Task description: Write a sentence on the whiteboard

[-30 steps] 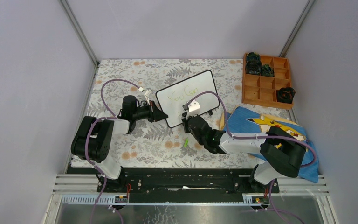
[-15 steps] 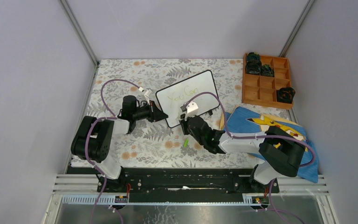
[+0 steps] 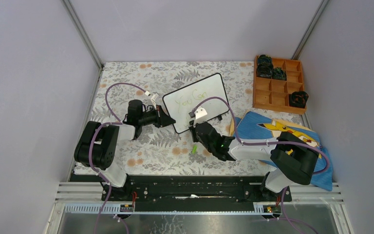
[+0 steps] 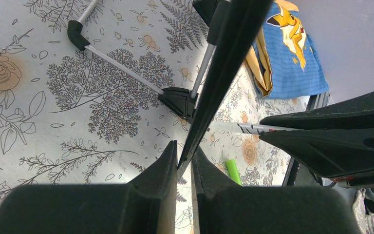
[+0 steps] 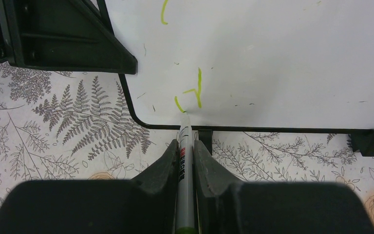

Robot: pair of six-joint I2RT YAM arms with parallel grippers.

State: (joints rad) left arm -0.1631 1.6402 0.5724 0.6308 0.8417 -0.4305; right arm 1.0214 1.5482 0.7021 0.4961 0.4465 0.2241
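The whiteboard (image 3: 197, 100) stands tilted on small black feet in the middle of the table. It bears green handwriting "You Can" (image 3: 191, 98) on its upper line. My left gripper (image 3: 164, 119) is shut on the board's left edge (image 4: 209, 92). My right gripper (image 3: 194, 127) is shut on a white marker (image 5: 185, 161). The marker's tip touches the board near its lower left corner, beside fresh green strokes (image 5: 194, 92). In the right wrist view the board (image 5: 282, 58) fills the upper frame and my left gripper's fingers (image 5: 63, 39) show at top left.
A green marker cap (image 3: 194, 148) lies on the floral cloth in front of the board; it also shows in the left wrist view (image 4: 233, 171). A wooden compartment tray (image 3: 278, 85) with black items stands at the back right. A blue bag (image 3: 282, 136) lies at the right.
My right gripper has shifted slightly down along the board's lower part with the marker. The left arm and the board have not moved.
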